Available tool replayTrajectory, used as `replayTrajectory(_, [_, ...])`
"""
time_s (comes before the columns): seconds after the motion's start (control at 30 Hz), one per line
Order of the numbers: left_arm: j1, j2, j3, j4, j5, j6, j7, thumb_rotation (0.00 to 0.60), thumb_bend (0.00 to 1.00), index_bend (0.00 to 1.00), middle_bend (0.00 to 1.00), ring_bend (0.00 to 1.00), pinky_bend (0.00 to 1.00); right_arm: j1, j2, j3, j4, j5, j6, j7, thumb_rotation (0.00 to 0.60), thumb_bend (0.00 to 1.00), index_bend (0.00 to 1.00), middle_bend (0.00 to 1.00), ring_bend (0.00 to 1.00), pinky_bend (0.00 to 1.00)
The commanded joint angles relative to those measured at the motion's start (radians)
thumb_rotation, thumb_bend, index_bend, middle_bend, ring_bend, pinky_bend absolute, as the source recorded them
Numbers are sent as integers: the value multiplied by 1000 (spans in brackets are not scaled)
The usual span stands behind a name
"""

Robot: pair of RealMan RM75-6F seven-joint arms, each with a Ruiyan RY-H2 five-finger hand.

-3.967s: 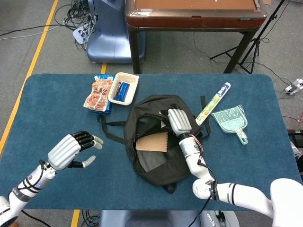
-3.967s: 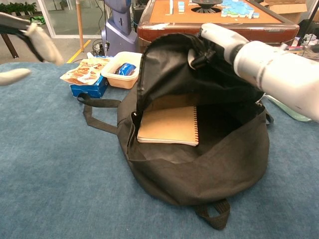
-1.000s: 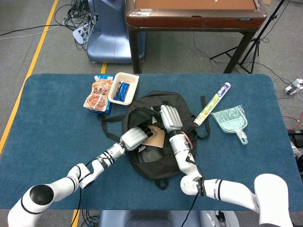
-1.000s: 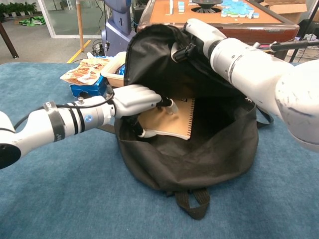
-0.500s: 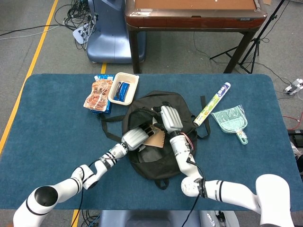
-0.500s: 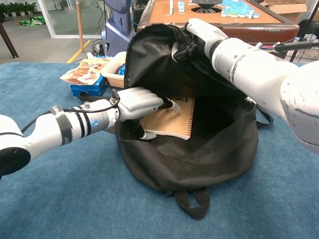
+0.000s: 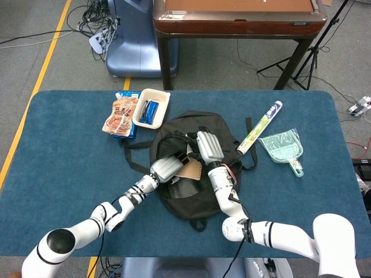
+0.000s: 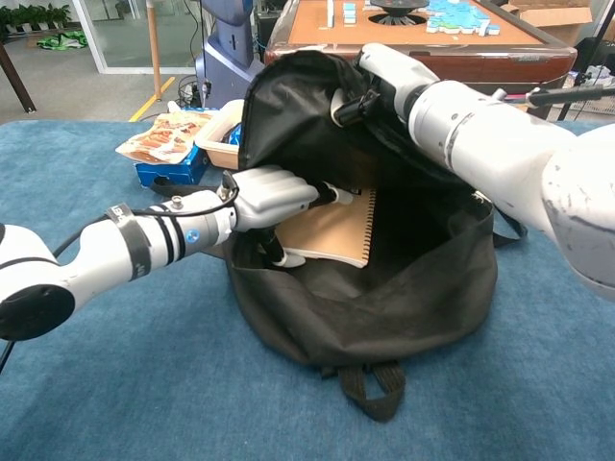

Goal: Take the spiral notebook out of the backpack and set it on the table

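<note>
Left robot hand (image 8: 272,195): inside backpack (image 8: 384,288), fingers apparently pinching the spiral notebook (image 8: 334,227). Right robot hand (image 8: 382,69): just above, gripping the backpack's upper flap. Snack packet (image 7: 120,116): beyond, on bench (image 7: 58,145).

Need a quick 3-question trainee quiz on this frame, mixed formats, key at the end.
1. True or false: the spiral notebook already lies on the table.
2. Which hand holds the top flap of the backpack up? A) left hand B) right hand C) neither
3. Fill in: the left hand grips the notebook's ____ edge, opposite the spiral binding.

Key:
1. False; it is inside the open backpack.
2. B; the right hand grips the raised flap.
3. Left, as the chest view shows it, with fingers over the cover and the thumb beside its near edge.
</note>
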Motion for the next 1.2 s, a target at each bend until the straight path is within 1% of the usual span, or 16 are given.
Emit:
replayTrajectory(0.03, [-1, -8, -4, 17, -7, -3, 5, 600, 250, 106, 89, 123, 237, 0, -2, -1, 4, 1, -4, 4, 600, 809, 716, 582, 376, 150])
replayTrajectory(0.17, [-3, -15, -6, 35, -13, -7, 4, 600, 250, 121, 89, 123, 237, 1, -6, -1, 12, 0, -11, 11, 600, 809, 716, 582, 376, 150])
replayTrajectory(0.33, [-4, -26, -4, 63, -11, 2, -8, 600, 250, 173, 89, 129, 237, 2, -9, 1, 20, -3, -13, 17, 600, 809, 716, 582, 376, 150])
replayTrajectory(0.47, [-3, -38, 3, 89, -5, 10, -29, 600, 250, 202, 102, 162, 237, 2, -7, 11, 20, -3, -8, 23, 600, 809, 716, 582, 376, 150])
replayTrajectory(0.63, [-2, -56, 10, 131, 8, 36, -72, 600, 257, 233, 150, 221, 257, 0, -1, 14, 17, 5, -6, 20, 600, 809, 716, 582, 376, 157])
replayTrajectory(0.8, [-2, -70, 22, 175, 21, 52, -113, 600, 336, 264, 184, 263, 300, -1, 3, 18, 12, 7, -2, 17, 600, 809, 716, 582, 376, 164])
replayTrajectory(0.93, [-1, -76, 35, 202, 39, 83, -143, 600, 366, 297, 220, 303, 337, 0, 5, 25, 11, 19, -4, 17, 600, 809, 716, 582, 376, 164])
replayTrajectory(1.07, [-3, -90, 46, 237, 54, 110, -164, 600, 387, 350, 275, 353, 388, 2, 5, 33, 11, 34, -5, 19, 600, 809, 716, 582, 376, 164])
replayTrajectory(1.2, [-7, -105, 57, 276, 72, 145, -186, 600, 401, 423, 363, 430, 468, 1, 9, 40, 9, 49, -7, 20, 600, 809, 716, 582, 376, 164])
